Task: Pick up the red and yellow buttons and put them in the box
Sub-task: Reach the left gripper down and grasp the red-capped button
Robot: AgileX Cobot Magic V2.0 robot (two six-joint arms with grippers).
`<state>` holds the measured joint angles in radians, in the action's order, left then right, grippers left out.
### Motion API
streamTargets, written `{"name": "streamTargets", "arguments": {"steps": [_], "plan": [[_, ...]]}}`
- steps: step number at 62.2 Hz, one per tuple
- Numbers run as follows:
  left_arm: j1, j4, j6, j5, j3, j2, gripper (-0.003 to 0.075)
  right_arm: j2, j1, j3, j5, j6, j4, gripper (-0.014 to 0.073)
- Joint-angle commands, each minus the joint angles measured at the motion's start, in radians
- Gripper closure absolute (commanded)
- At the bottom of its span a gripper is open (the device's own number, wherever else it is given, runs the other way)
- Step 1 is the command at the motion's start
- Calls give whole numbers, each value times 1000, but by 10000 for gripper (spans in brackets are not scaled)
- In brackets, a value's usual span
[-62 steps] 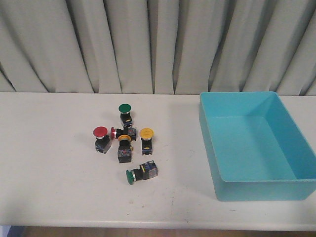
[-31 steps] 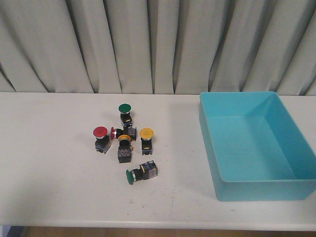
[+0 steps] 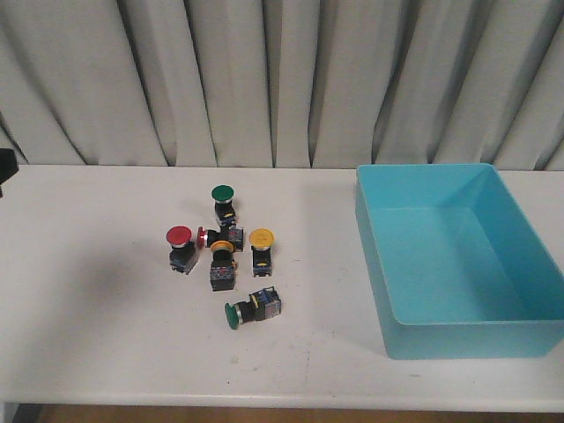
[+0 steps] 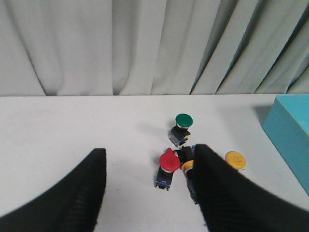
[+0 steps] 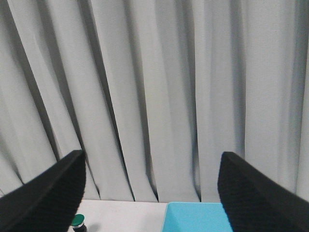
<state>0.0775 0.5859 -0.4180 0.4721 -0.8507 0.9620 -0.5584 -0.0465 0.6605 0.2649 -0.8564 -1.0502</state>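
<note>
On the white table (image 3: 88,308), a red button (image 3: 179,234) stands upright at the left of a small cluster. A second red one (image 3: 203,236) lies on its side beside it. Two yellow buttons (image 3: 222,248) (image 3: 261,237) stand to their right. The turquoise box (image 3: 458,335) stands at the right and is empty. My left gripper (image 4: 149,151) is open above the table, short of the cluster. The red button (image 4: 169,161) shows between its fingers, and one finger (image 4: 222,188) half hides a yellow button (image 4: 187,166). My right gripper (image 5: 152,155) is open and empty, held high and facing the curtain.
Two green-capped switches are in the cluster, one upright at the back (image 3: 222,192) and one lying at the front (image 3: 233,315). A black part of the left arm (image 3: 5,169) shows at the left edge. A grey curtain (image 3: 282,79) hangs behind the table.
A black part of the left arm has come into the front view at its left edge. The buttons and the box have not moved.
</note>
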Motion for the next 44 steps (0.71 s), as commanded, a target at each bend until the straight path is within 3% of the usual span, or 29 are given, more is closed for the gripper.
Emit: {"name": "streamTargets", "arguments": {"steps": [1, 8, 18, 31, 44], "plan": [[2, 76, -16, 10, -116, 92, 195, -8, -2, 34, -45, -13, -23, 16], [2, 195, -86, 111, -250, 243, 146, -8, -2, 34, -44, -13, -23, 16], [-31, 362, -227, 226, -455, 487, 143, -8, -2, 34, -38, -13, -23, 16], [-93, 322, -236, 299, -644, 776, 143, -8, -2, 34, -29, -13, -23, 16], [-149, 252, -236, 290, -685, 951, 143, -8, -2, 34, -22, -13, -23, 16]]}}
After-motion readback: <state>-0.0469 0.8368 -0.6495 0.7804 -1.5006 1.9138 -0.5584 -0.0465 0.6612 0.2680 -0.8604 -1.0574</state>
